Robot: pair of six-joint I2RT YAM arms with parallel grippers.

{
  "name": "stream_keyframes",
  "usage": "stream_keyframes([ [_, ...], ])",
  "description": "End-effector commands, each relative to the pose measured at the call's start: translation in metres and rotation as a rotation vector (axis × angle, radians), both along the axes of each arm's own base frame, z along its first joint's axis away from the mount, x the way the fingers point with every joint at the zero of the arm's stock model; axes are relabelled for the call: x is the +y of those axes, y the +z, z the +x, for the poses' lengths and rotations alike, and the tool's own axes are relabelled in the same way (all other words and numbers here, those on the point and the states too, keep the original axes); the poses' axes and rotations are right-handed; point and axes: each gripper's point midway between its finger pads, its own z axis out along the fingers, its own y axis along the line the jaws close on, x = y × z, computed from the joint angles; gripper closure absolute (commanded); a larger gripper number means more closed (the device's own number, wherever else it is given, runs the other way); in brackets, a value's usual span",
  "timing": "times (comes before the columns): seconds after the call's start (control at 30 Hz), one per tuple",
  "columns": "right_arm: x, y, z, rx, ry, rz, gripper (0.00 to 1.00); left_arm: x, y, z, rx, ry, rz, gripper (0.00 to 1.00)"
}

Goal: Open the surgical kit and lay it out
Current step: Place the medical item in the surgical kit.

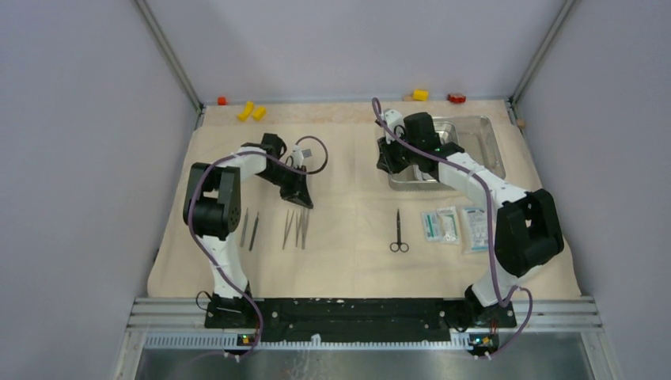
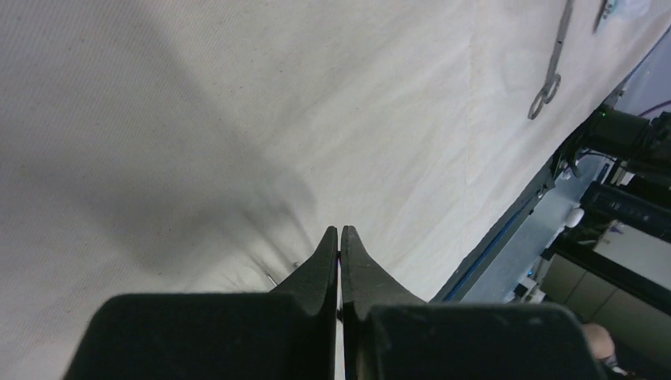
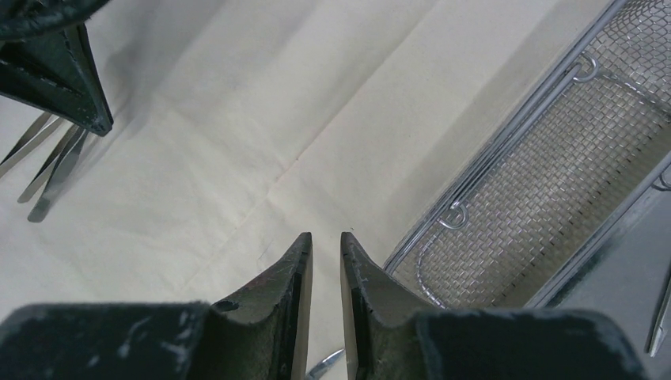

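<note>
The beige cloth [image 1: 348, 265] lies spread flat. On its left lie two dark instruments [image 1: 249, 229] and several tweezers [image 1: 297, 229]. My left gripper [image 1: 305, 204] is shut at the tweezers' far ends [image 3: 47, 162]. One pair is held between its fingers [image 2: 339, 229], and a thin metal tip shows beside them. Scissors [image 1: 399, 230] and the sealed packets [image 1: 453, 225] lie right of centre. The steel tray [image 1: 489, 131] with its mesh basket [image 3: 554, 198] stands at the back right. My right gripper [image 1: 386, 165] hangs at the tray's left edge, its jaws [image 3: 326, 235] narrowly open. A shiny metal end [image 3: 328, 366] shows low between them.
Yellow blocks [image 1: 252, 112] [image 1: 420, 94] and red blocks [image 1: 221, 100] [image 1: 456, 98] lie along the back edge. Grey walls close in both sides. The metal base rail [image 1: 364, 310] runs along the near edge. Another thin instrument [image 3: 657, 317] lies in the tray.
</note>
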Motion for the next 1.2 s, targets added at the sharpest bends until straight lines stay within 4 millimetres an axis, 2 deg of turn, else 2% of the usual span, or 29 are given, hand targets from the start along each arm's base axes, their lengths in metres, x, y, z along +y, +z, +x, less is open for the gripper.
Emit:
stream_keyframes([
  [0.0,0.005,0.029,0.010,-0.094,0.005,0.002,0.81,-0.001,-0.017,0.007,0.063,0.088,0.107,1.00],
  [0.33,0.000,0.037,0.009,-0.132,-0.005,-0.003,0.82,-0.008,-0.008,0.018,0.011,0.138,0.165,1.00],
  [0.6,0.004,0.025,0.010,-0.099,0.005,-0.005,0.82,-0.007,-0.009,0.020,0.027,0.177,0.177,1.00],
  [0.93,0.004,0.023,0.012,-0.094,0.000,-0.014,0.82,-0.007,-0.011,0.021,0.050,0.220,0.178,1.00],
  [1.17,0.005,0.023,0.013,-0.091,0.002,-0.014,0.82,-0.005,-0.012,0.022,0.041,0.231,0.179,0.93],
])
